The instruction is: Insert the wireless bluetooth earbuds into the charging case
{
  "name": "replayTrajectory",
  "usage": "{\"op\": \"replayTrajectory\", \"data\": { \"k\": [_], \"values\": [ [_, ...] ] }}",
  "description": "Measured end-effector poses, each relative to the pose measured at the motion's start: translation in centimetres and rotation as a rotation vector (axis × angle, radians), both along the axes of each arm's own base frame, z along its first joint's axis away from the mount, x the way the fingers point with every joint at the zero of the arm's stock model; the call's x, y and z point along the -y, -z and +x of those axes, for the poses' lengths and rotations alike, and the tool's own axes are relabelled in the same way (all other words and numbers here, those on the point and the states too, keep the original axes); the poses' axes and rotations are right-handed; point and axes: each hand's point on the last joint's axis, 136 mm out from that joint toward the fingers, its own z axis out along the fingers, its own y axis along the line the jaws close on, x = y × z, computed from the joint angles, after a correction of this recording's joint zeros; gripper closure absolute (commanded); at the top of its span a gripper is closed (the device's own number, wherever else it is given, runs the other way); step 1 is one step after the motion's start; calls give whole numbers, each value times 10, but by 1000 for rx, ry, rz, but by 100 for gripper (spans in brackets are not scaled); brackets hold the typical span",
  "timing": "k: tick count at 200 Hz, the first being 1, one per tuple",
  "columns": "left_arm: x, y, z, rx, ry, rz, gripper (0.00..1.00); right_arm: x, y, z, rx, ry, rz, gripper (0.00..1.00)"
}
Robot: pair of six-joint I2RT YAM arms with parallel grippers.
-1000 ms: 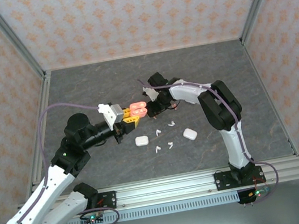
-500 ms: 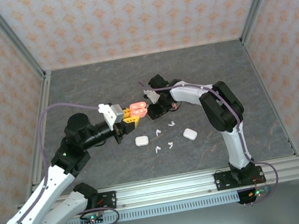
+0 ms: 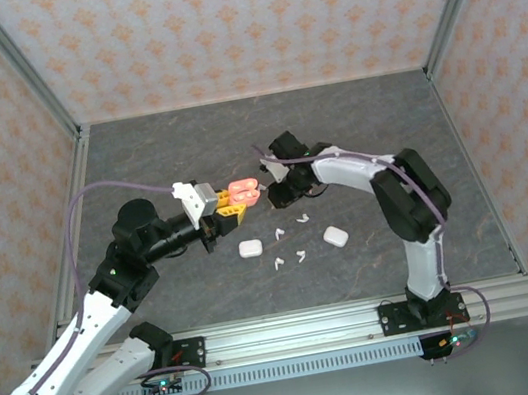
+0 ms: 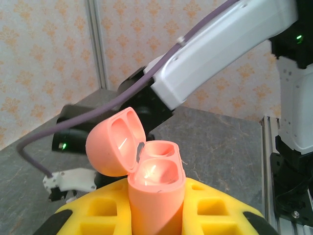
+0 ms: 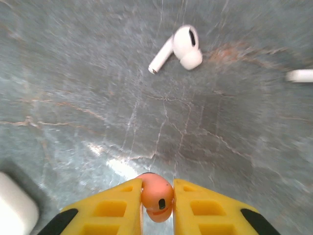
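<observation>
Right elbow [image 3: 406,186] shifted, right jaws pinching earbud [image 5: 157,195], left jaws gripping case [image 4: 156,196]

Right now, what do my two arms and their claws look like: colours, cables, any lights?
The left arm and right arm have white shells, black joints and a purple cable running along each. The left claw and right claw have yellow fingers with rectangular pockets and black patches. A green light glows on the right arm.
</observation>
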Motion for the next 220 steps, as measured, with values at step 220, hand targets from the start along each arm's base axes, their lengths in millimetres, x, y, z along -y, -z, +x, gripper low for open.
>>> {"op": "replayTrajectory", "data": {
  "k": [220],
  "values": [
    [26, 47, 34, -173, 18, -24, 100, -9, -259, -106, 773, -264, 416, 81]
  ]
}}
